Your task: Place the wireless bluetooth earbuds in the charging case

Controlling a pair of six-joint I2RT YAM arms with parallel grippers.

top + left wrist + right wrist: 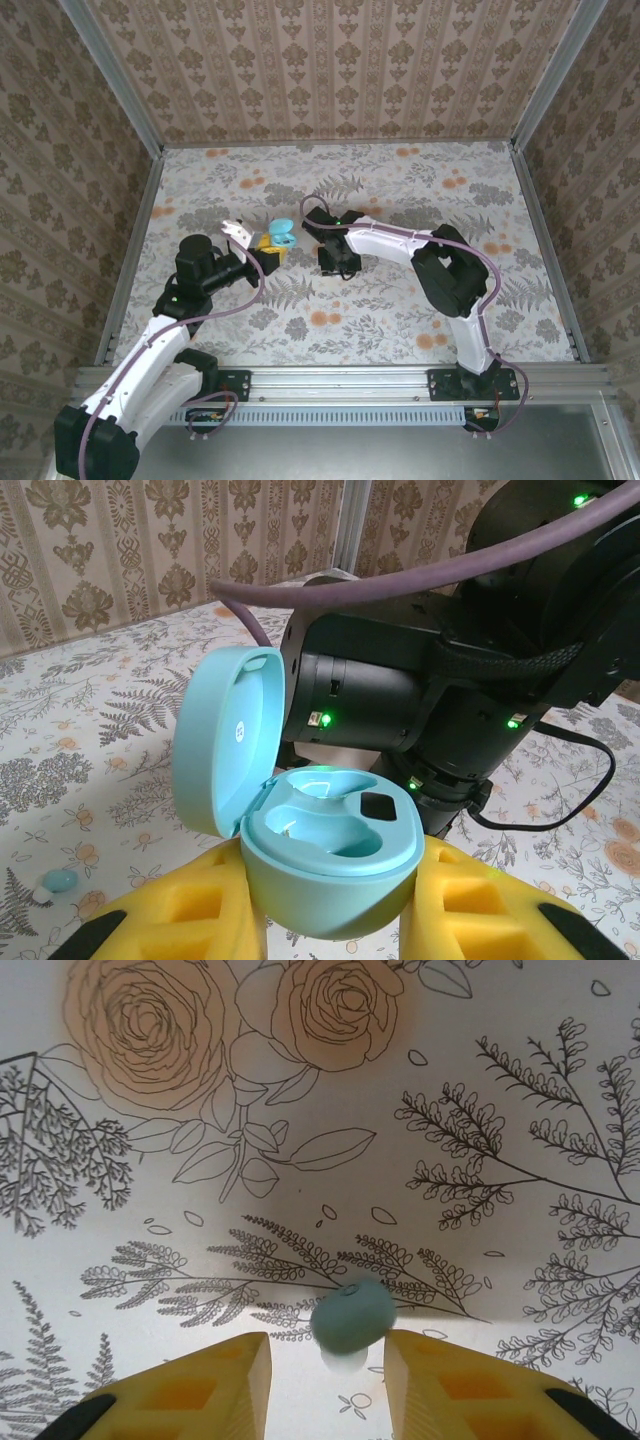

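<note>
The top external camera sits above and behind the arm bases, looking down and forward over the whole counter (350, 330) from well back. The left wrist camera rides close behind the left gripper (330, 910), facing rightward and nearly level across the counter, with the right arm (450, 690) looming near. The right wrist camera looks steeply down past the right gripper (327, 1380), very close to the counter. The top and left wrist views share the right arm.

Floral-patterned table (400, 310), teal earbud (55, 882) on it
</note>
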